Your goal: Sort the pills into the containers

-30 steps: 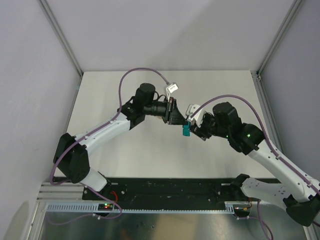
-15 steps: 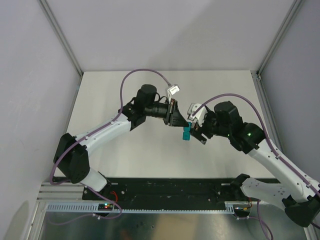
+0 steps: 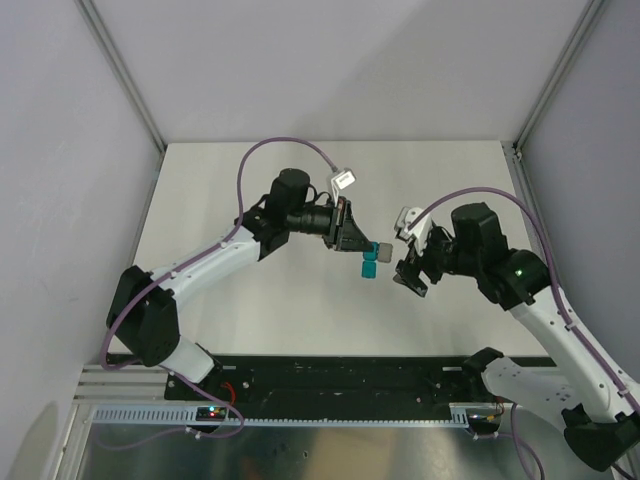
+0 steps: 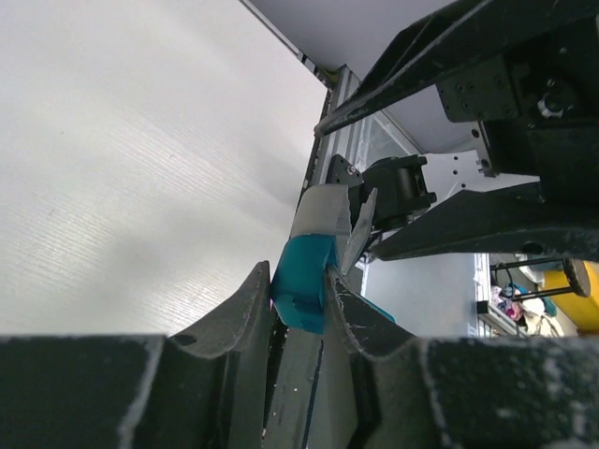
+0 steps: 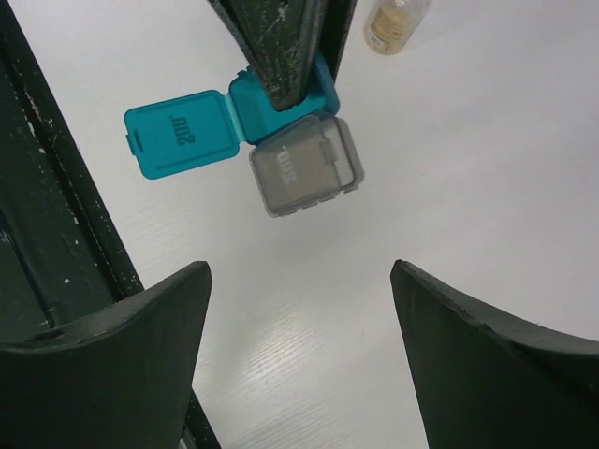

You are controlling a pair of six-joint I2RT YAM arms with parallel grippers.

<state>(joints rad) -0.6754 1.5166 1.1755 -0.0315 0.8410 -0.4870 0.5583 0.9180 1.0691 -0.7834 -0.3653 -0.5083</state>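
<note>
The white desk (image 3: 250,300) fills the middle of the top view, with grey walls around it. The left arm (image 3: 215,262) reaches from the near left edge toward the centre, and the right arm (image 3: 545,310) bends in from the near right.

The left fingers (image 3: 360,247) are clenched on the teal box (image 3: 368,262), which hangs from their tips near the middle of the desk. In the left wrist view the two dark fingers (image 4: 248,304) press the box (image 4: 301,281) from either side. The right fingers (image 3: 411,277) are released, spread wide, and sit just beside the box without touching it. In the right wrist view they (image 5: 299,276) frame the box (image 5: 323,94) from a little way off.

A pale amber vial (image 5: 395,21) sits on the desk beyond the box, partly cut off by the top edge of the right wrist view.

Two flaps of the box are swung open: a teal flap (image 5: 178,131) out to one side and a grey see-through flap (image 5: 304,166) below the box body. Both carry raised lettering. I cannot tell whether any pills are inside.
</note>
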